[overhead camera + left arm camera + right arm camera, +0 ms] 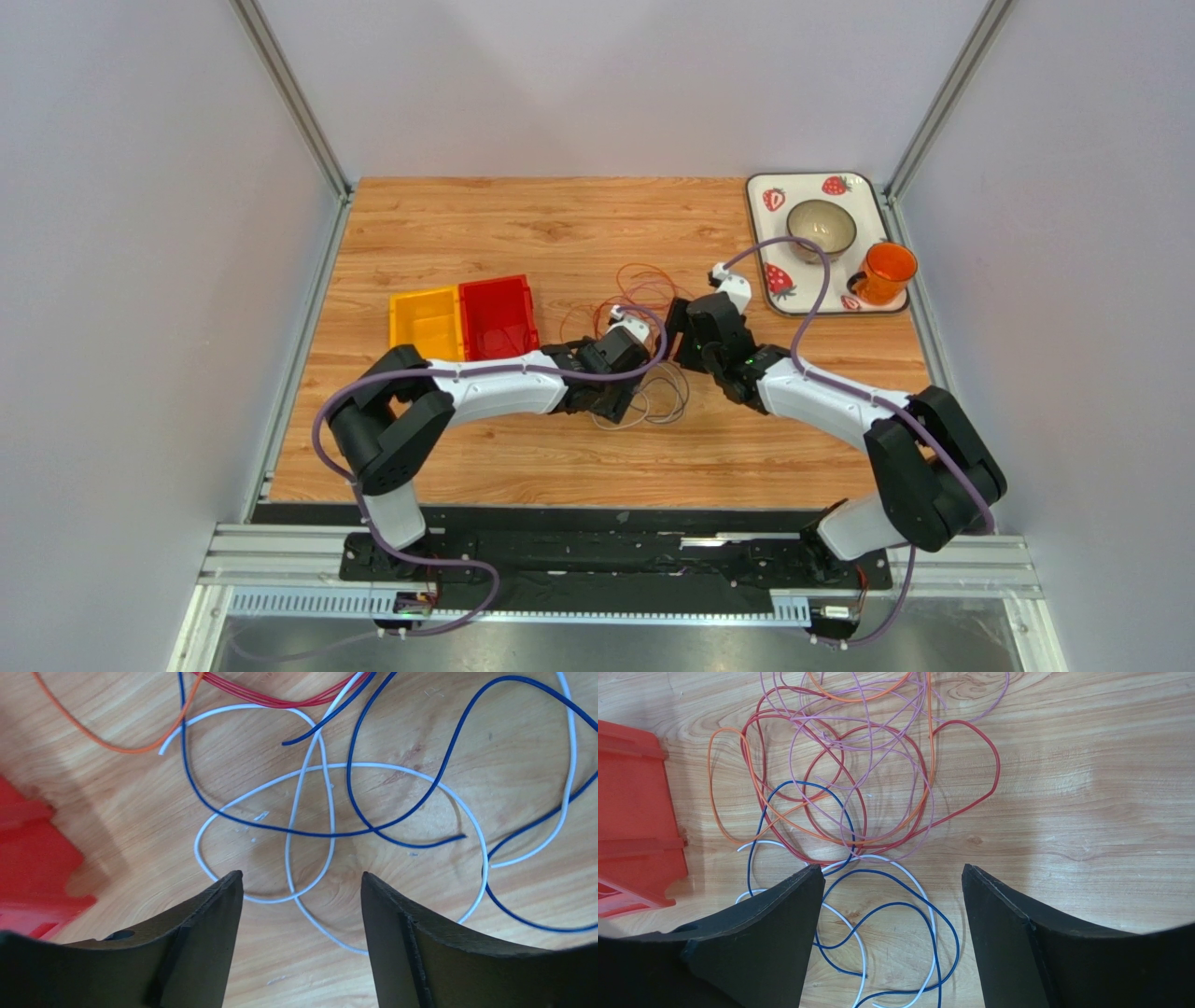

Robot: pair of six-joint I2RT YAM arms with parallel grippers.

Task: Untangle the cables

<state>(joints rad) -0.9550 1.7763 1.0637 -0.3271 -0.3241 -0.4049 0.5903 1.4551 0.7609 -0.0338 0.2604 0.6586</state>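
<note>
The cables lie in a loose tangle mid-table [662,409], between the two grippers. My left gripper [631,339] is open and empty, just above the wood. Between its fingers [300,876] lies a white cable [295,897] crossing itself, with a blue cable [316,835] over it and red [281,701] and orange [119,749] strands farther off. My right gripper [697,336] is open and empty [892,869]. Blue [958,943] and white [934,936] loops lie between its fingers, untouched. Red [998,770], orange [710,777] and lilac [1004,696] cables are knotted beyond.
A red bin [498,317] and a yellow bin [425,322] stand left of the tangle; the red bin also shows in the left wrist view [35,868] and the right wrist view [633,812]. A strawberry tray [765,189] at the back right holds a bowl [821,224] and an orange cup [885,272].
</note>
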